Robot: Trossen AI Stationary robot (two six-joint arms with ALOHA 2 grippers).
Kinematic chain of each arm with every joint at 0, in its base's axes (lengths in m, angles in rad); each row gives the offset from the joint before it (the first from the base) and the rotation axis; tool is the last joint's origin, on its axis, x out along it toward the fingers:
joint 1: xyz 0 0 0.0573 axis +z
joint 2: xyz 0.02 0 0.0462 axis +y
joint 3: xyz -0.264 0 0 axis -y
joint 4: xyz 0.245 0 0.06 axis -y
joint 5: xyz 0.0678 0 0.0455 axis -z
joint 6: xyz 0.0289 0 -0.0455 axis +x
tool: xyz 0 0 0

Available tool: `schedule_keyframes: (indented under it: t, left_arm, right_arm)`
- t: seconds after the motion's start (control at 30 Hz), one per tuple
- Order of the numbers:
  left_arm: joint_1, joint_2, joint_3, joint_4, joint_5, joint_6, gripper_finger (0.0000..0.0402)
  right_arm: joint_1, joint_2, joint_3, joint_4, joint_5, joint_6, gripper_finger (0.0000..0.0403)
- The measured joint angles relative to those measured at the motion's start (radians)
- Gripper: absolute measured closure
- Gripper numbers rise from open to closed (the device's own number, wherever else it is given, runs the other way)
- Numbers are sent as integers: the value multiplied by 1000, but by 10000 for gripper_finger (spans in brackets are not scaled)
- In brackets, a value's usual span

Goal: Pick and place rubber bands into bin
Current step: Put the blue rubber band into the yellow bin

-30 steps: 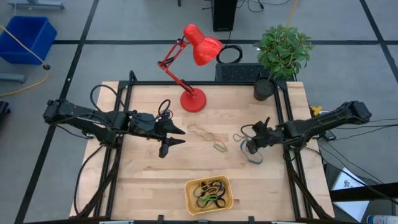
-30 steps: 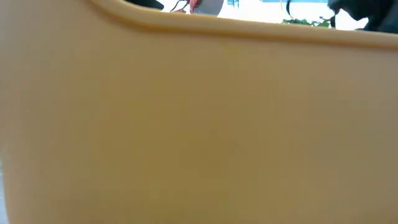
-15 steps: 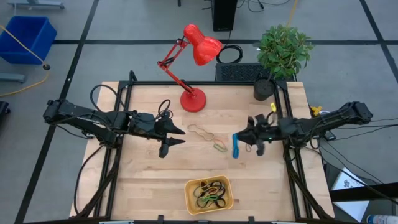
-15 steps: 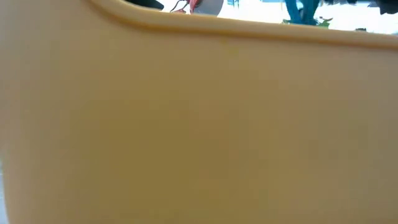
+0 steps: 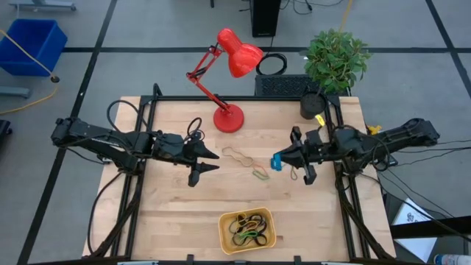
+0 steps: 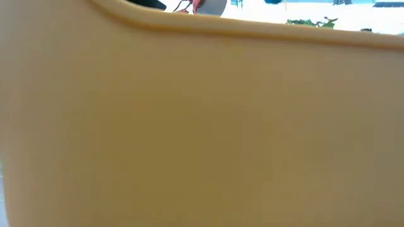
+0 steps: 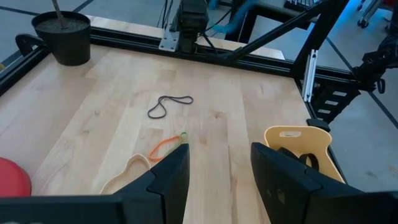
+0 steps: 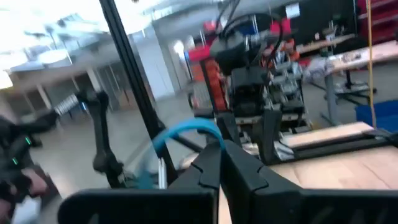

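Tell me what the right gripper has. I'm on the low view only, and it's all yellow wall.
Observer: The right gripper is shut on a blue rubber band; the loop sticks out past its fingertips in the right wrist view.
Operator: Where is it relative to the tray?
Observer: Not over it. From above, the tray sits at the table's near edge, and the gripper is farther in and to the right.
Operator: Any bands not in the tray?
Observer: Three lie on the wood: a tan one, a green-orange one and a black one.
Operator: Left arm?
Observer: The left gripper is open, just left of the tan band.
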Motion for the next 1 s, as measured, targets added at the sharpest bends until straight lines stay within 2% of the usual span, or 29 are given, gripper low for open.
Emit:
schedule_keyframes:
  t: [0.17,0.43,0.63,1.0]
  left_arm:
    - [0,0,0,0,1,-26,224]
    - [0,0,0,-1,2,-60,224]
    - [0,0,0,-2,3,-161,224]
    - [0,0,0,-3,3,-133,224]
  right_arm:
    - [15,117,171,-190,-31,-60,403]
    - [97,344,359,-345,-54,-135,403]
    - [170,478,380,-360,-54,-154,403]
    - [261,673,380,-351,-53,-126,403]
